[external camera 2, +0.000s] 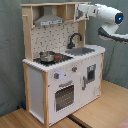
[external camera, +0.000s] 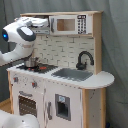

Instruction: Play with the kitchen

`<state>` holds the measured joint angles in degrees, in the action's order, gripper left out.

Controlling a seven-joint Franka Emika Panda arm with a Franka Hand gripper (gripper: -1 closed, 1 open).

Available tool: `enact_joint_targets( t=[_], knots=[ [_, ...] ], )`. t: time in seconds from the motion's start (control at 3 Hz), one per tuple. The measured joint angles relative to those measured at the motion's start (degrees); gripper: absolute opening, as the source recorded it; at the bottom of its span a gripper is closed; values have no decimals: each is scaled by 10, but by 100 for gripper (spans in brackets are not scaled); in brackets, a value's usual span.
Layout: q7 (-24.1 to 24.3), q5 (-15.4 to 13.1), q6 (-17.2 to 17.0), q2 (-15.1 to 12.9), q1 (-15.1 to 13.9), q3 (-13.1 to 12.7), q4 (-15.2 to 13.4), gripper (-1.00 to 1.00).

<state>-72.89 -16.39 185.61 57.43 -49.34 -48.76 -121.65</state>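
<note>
Kitchen: we see the toy kitchen (external camera 2: pixel 60 75) upright on a wooden floor (external camera 2: pixel 100 112), curtain behind.
Arm: the white arm (external camera 2: pixel 107 12) reaches the upper shelf by the microwave (external camera: pixel 70 24).
Gripper: partly hidden; we cannot tell its opening.
Room: open floor beside the sink (external camera: pixel 74 74) end.

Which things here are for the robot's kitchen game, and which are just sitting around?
For the game:
the kitchen
its faucet
its sink
its stove
its oven door
its microwave
the robot arm, up by the top shelf

Just sitting around:
the grey curtain behind
the wooden floor
</note>
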Motion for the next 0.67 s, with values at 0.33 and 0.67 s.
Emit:
enact_joint_targets(
  t=[0.33, 0.67],
  knots=[
    [44, 1, -4, 37, -4, 4, 17, 100],
    [99, 1, -21, 75, -15, 4, 50, 100]
  ],
)
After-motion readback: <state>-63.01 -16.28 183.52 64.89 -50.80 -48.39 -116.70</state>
